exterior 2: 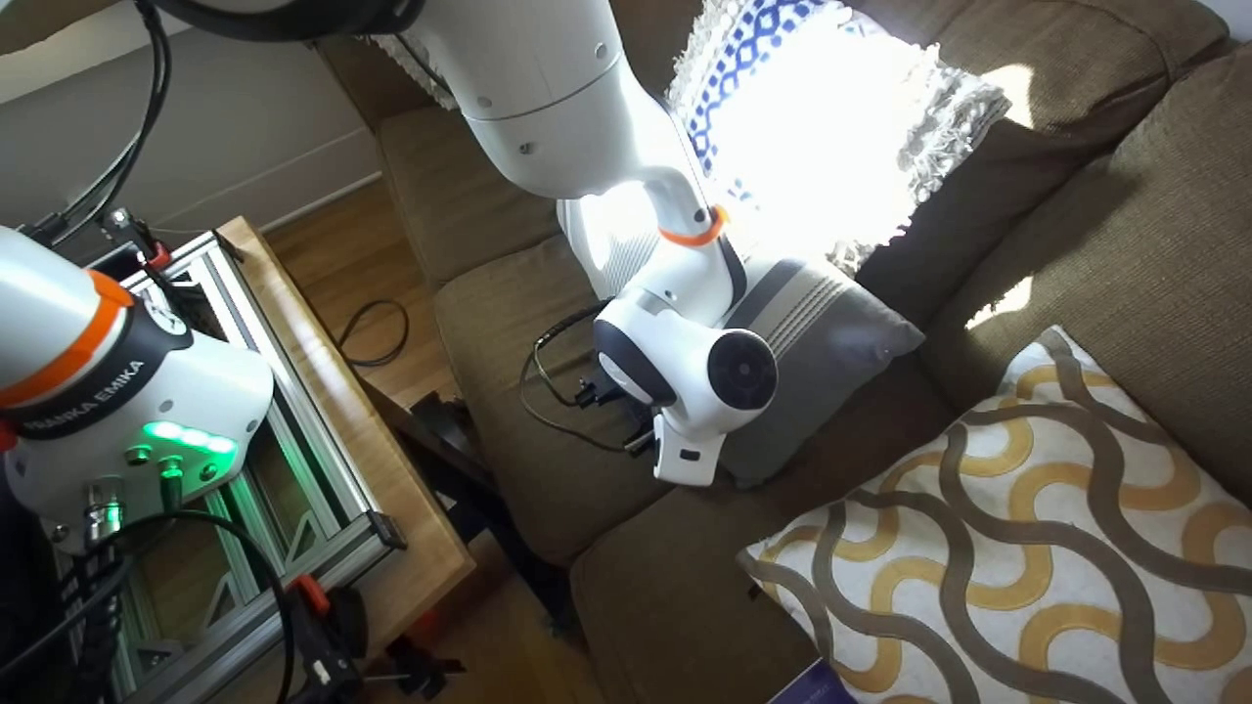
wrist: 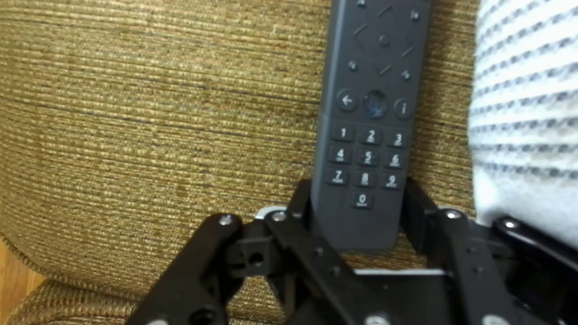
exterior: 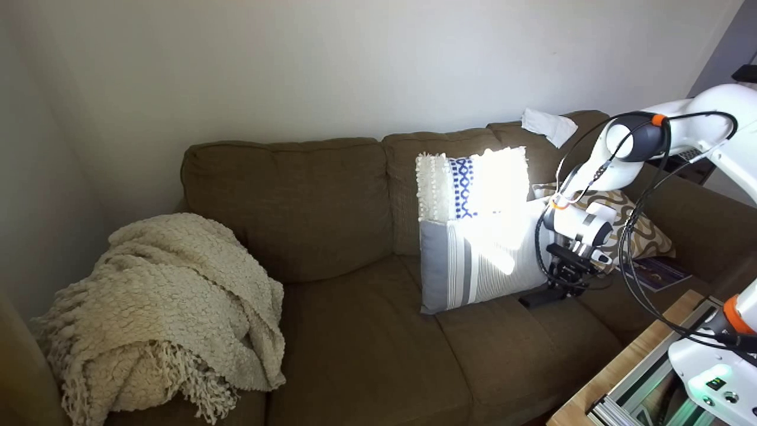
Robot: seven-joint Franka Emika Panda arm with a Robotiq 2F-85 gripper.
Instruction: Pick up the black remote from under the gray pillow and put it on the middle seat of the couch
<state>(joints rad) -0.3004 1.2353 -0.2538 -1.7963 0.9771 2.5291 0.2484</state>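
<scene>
Slim, smooth blk remote [wrist: 368, 131] is sitting on or just abv (can't tell) ribbed olive-brn couch [exterior: 361, 349], beside stripy gray pillow [exterior: 473, 266]. Bent arm [exterior: 636, 139] is overhanging, its hand [wrist: 356, 203] sitting low & gripping remote's long edges nr keypad end. Long axis is running approx. vert. in wrist view, arrow end pointing away frm hand.
</scene>
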